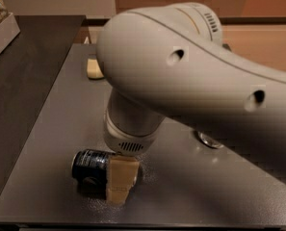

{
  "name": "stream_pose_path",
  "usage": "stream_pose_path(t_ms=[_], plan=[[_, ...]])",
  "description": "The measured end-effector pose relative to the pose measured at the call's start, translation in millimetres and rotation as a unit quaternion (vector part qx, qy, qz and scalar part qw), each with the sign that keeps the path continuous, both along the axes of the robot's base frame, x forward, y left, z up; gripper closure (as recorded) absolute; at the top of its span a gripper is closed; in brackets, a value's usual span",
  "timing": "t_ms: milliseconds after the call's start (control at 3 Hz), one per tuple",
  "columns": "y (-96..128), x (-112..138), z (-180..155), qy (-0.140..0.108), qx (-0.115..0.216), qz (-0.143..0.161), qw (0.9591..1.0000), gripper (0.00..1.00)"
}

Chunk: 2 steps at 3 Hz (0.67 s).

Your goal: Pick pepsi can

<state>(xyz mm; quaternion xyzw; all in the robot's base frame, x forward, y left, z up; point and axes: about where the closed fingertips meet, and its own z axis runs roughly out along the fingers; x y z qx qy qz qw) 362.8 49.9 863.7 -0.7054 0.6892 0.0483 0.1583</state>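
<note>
One dark blue pepsi can (pixel 90 163) is what counts here. It lies on its side near the front left of the grey surface (pixel 41 143). Its long axis runs roughly left to right, and a silver end faces left and slightly toward the camera. Far behind it, at the back left of the surface, sits a pale yellow sponge-like block (pixel 94 70), half hidden by the arm and well apart from the can.

Just right of the can's middle is the gripper (pixel 119 184), pointing down at a tilt from the round white wrist. Its tan part covers the can just short of its right end on the near side, so it sits at the can, not beside it or short of it. The can's body sticks out to the left of the gripper and a sliver of its right end shows on the other side. I can't tell whether the gripper is spread or pinching the can, because only its near side shows.

My read: the grasp crosses the can's long axis, which suits a lying can. The can may roll toward or away from the camera.

Further right, a second can's silver end (pixel 209 139) peeks from under the arm, well apart.
</note>
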Motion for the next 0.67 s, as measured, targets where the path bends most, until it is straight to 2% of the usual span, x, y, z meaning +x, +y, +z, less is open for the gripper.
stream_pose_path(t_ms=[333, 667], plan=[[7.0, -2.9, -10.5, 0.003, -0.012, 0.014, 0.9998, 0.0], [11.1, -4.8, -18.9, 0.01, -0.028, 0.024, 0.9993, 0.18]])
